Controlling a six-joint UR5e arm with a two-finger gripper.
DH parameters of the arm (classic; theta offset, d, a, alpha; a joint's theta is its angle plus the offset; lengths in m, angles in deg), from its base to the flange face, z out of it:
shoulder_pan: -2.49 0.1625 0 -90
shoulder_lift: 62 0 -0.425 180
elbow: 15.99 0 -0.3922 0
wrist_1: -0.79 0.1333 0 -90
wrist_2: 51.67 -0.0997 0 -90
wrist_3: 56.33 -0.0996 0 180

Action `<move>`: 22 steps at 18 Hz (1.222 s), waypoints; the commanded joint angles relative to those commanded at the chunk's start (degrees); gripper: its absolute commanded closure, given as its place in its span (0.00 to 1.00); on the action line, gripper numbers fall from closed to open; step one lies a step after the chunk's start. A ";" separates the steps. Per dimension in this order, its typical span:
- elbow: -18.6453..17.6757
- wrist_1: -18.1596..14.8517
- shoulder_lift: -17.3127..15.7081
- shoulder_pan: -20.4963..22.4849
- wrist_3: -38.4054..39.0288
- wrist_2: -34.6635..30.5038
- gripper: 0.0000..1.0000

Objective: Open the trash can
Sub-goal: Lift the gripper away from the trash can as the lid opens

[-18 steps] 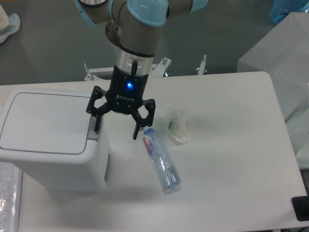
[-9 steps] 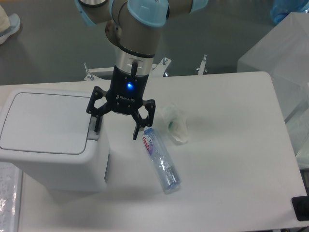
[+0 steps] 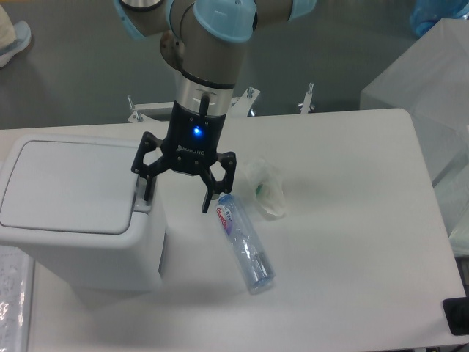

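Arm [image 3: 209,29] above the gripper [image 3: 176,196] is cut off by the top edge. Trash can [image 3: 73,213], left of the gripper: button tab partly hidden behind one finger [image 3: 146,187].

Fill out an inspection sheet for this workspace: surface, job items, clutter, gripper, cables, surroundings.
Surface: white table, no spills seen.
Job items: trash can at the table's left end, lid shut flat; grey push tab at its right edge.
Clutter: clear plastic bottle lying on its side mid-table; crumpled clear wrapper beside it.
Gripper: gripper open, pointing down, one finger over the push tab, the other near the bottle's cap end; contact cannot be judged.
Cables: nothing seen.
Surroundings: grey floor, translucent bins at right, metal fittings behind the table.
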 joint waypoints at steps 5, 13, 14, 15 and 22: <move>0.96 0.00 -0.26 0.09 0.26 0.09 0.00; 4.48 0.00 -0.17 1.93 0.09 0.18 0.00; 5.18 0.00 -0.18 2.46 -0.09 -0.08 0.00; 5.88 0.00 -0.09 2.90 -0.44 -0.35 0.00; 5.98 -0.88 0.09 5.36 -11.14 -14.30 0.00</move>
